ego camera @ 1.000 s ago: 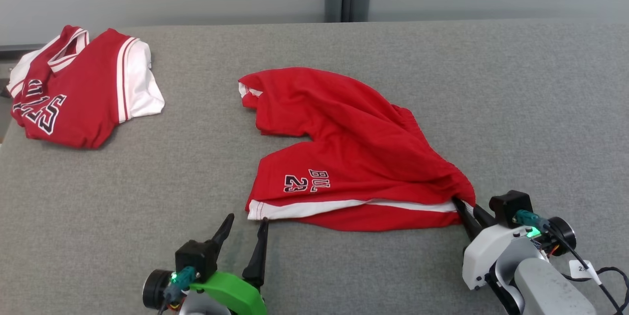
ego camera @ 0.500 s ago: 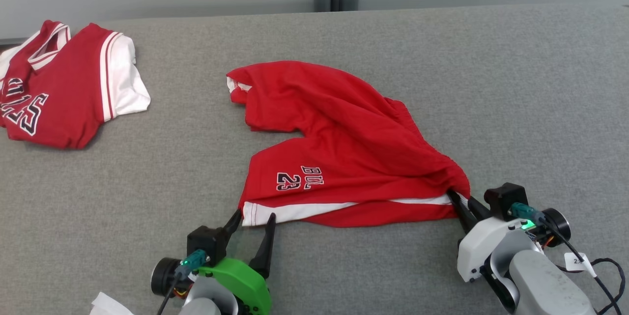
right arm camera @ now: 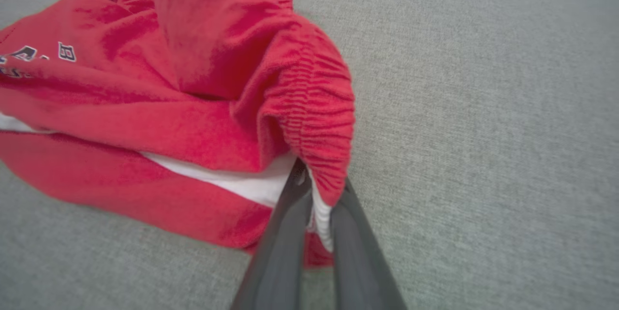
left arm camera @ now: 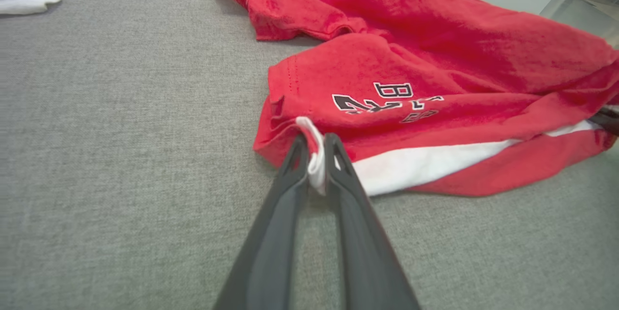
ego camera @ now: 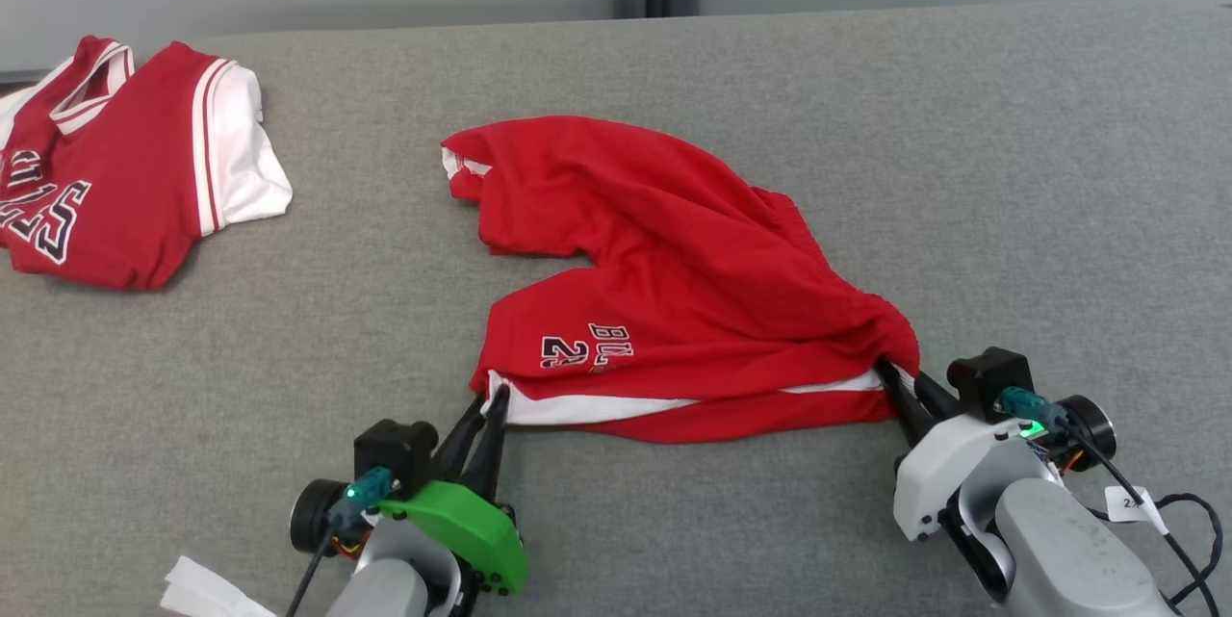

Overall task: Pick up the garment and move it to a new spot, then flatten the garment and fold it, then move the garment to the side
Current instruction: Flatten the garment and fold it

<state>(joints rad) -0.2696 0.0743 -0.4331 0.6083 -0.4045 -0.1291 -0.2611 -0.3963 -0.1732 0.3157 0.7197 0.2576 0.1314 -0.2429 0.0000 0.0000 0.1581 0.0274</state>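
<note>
Table (ego camera: pixel 1011 165): grey woven surface that lies under both claws and runs on ahead of them to its far edge.
Shorts (ego camera: pixel 693 261): the red garment lies rumpled on the table, ahead of and between the two claws. Its near edge spans from one claw to the other. One leg reaches away, ahead of the left claw and a little to its right.
Jersey (ego camera: pixel 125 184): red with white sleeves, it lies folded far ahead of the left claw and well out to its left, well apart from the shorts.
Right claw (ego camera: pixel 898 374): its fingers are pressed together on the gathered waistband (right arm camera: pixel 314 107), with white cloth nipped between the tips and red elastic draped over them.
Left claw (left arm camera: pixel 316 143): its fingers are drawn almost together and pinch the white-edged corner of the near leg; a fold of white cloth stands between the tips.
White stripe (ego camera: pixel 597 405): it runs along the near edge of the shorts, from the left claw's tips toward the right claw.
Print (ego camera: pixel 589 347): dark letters and digits edged in white, just ahead of the left claw and a little to its right.
White scrap (ego camera: pixel 202 588): it lies behind the left claw, out to its left.
Tag (ego camera: pixel 1128 503): white, on a cable behind the right claw.
</note>
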